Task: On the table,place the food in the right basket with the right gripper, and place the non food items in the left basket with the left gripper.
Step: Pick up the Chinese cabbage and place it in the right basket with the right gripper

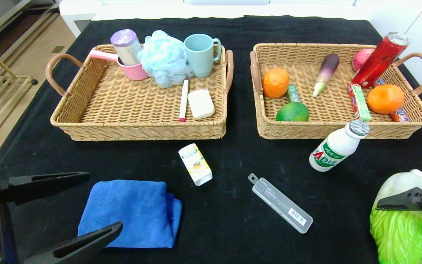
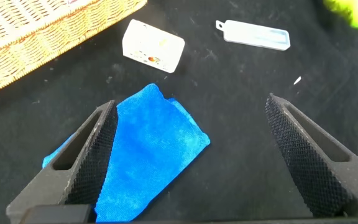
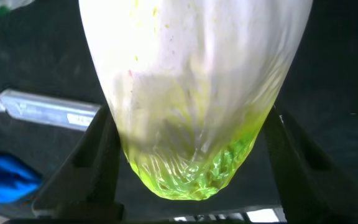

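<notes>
Right now the right gripper clamps the cabbage at 4 o'clock on the table, fingers on both its sides. Left gripper hangs with fingers spread wide at 8 o'clock, over the towel. Carton and case lie mid-table, bottle touching the right basket; left basket at 11.

Right of centre, the white bottle shows red "AD" on its green-red label; the clear case's barcode is unreadable.
</notes>
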You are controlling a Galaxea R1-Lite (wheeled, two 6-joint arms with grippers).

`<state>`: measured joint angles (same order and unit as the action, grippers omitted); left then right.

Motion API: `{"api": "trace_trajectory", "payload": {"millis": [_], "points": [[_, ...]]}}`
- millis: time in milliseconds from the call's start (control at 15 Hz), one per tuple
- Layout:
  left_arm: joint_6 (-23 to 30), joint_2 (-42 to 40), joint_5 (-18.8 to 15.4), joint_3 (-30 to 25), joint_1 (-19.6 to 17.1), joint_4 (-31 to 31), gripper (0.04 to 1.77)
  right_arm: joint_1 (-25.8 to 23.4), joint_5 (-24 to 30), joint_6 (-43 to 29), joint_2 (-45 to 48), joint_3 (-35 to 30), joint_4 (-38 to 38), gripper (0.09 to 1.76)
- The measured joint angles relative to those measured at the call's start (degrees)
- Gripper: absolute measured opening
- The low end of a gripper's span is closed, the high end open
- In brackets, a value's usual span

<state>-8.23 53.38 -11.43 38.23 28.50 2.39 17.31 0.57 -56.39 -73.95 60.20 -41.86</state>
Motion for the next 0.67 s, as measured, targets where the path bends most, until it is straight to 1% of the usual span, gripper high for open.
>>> {"api": "trace_trajectory", "payload": {"millis": [200,400,533,667], "points": [[-0.01,0.00,-0.02,-0.04,-0.01,-0.05,1.72,0.07,0.00,4.69,2.86,1.16,-0.89,1.40],[0.00,0.00,0.00,-0.09,-0.01,-0.05,1.72,0.07,-0.24,11.14,6.17,1.79,-0.91,1.40],[0.00,-0.02,-0.02,-0.09,-0.01,-0.05,1.72,-0.06,-3.73,15.63,7.74,3.06,-0.91,1.40],[0.00,-0.09,-0.02,-0.09,-0.01,-0.05,1.72,-0.59,-5.75,20.57,8.37,6.12,-0.80,1.40]]}}
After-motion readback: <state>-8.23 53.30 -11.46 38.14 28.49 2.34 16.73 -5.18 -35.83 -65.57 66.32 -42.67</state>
